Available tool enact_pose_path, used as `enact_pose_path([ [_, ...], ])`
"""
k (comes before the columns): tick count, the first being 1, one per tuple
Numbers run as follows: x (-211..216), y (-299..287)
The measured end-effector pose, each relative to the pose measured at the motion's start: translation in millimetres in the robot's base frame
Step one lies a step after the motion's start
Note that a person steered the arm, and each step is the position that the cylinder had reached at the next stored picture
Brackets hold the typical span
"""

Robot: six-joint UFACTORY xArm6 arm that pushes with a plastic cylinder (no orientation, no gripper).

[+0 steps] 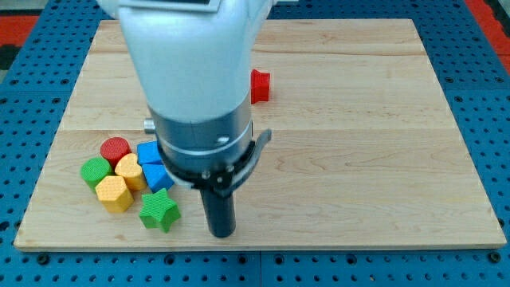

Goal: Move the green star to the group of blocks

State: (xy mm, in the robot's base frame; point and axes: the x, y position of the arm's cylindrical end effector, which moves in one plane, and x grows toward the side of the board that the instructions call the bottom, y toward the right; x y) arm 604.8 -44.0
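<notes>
The green star (159, 210) lies near the board's bottom edge, left of centre. It sits just below and right of a cluster: a red round block (115, 148), a green round block (96, 171), two yellow blocks (130, 170) (114, 194) and two blue blocks (148, 152) (157, 176). The star almost touches the lower blue block and the lower yellow block. My tip (221, 233) is on the board right of the star, with a gap between them. The arm hides the board's upper middle.
A red block (260, 86) sits alone in the upper middle, partly hidden by the arm. The wooden board (382, 159) lies on a blue perforated surface (494, 119). Its bottom edge is close under the star and the tip.
</notes>
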Motion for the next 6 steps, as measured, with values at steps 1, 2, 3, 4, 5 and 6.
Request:
enact_pose_path([
  [1,13,-17],
  [2,-1,-59],
  [3,-15,-82],
  [4,-23,-97],
  [5,-10,-77],
  [6,-9,-13],
])
